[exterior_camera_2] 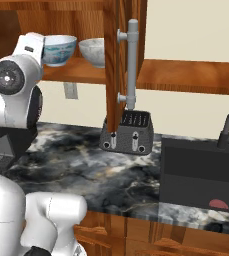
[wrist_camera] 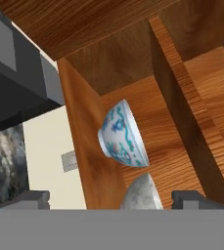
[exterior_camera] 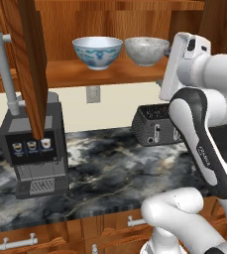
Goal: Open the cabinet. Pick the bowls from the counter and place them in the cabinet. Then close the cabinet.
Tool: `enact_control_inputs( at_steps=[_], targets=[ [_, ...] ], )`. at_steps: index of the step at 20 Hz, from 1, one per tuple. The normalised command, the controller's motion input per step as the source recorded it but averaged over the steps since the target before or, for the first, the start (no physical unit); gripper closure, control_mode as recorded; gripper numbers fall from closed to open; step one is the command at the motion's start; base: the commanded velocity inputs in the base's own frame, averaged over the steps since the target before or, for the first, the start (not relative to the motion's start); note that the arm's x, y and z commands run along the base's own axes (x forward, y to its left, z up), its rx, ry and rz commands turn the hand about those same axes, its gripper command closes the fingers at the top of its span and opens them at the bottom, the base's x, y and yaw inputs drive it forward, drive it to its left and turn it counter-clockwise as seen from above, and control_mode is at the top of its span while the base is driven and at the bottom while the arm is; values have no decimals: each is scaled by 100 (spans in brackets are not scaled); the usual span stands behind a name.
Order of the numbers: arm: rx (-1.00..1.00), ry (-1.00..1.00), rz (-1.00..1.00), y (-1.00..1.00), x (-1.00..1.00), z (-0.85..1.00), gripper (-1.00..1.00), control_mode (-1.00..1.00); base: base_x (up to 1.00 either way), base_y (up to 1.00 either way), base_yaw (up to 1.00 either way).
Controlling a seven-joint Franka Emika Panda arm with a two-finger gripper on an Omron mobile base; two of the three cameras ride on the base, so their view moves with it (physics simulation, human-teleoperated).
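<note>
Marble counter (exterior_camera: 110, 168), open cabinet (exterior_camera: 110, 74), two bowls (exterior_camera: 97, 51) inside, no legible writing

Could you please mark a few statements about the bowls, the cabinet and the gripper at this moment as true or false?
1. Both bowls stand on the counter. False: the patterned bowl and the speckled bowl sit side by side on the shelf of the cabinet, above the counter.
2. The cabinet doors are open. True: the left door and the right door both swing outward.
3. The gripper is shut on the speckled bowl. False: the gripper is open and holds nothing.
4. A toaster stands on the counter. True.
5. The coffee machine is inside the cabinet. False: it stands on the counter.
</note>
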Motion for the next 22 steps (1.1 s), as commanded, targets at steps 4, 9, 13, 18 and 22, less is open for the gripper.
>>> enact_control_inputs(
  at_steps=[4,9,13,18,22],
  targets=[
    [-5,0,1,0,-98,0,-100,-100,0,0,0],
    [-4,0,3,0,-87,0,-100,-100,0,0,0],
    [-6,0,5,0,-81,0,-100,-100,0,0,0],
    [-3,0,4,-1,-73,4,-100,-100,0,0,0],
    [-1,0,4,-15,-54,9,-100,-100,0,0,0]
  ],
)
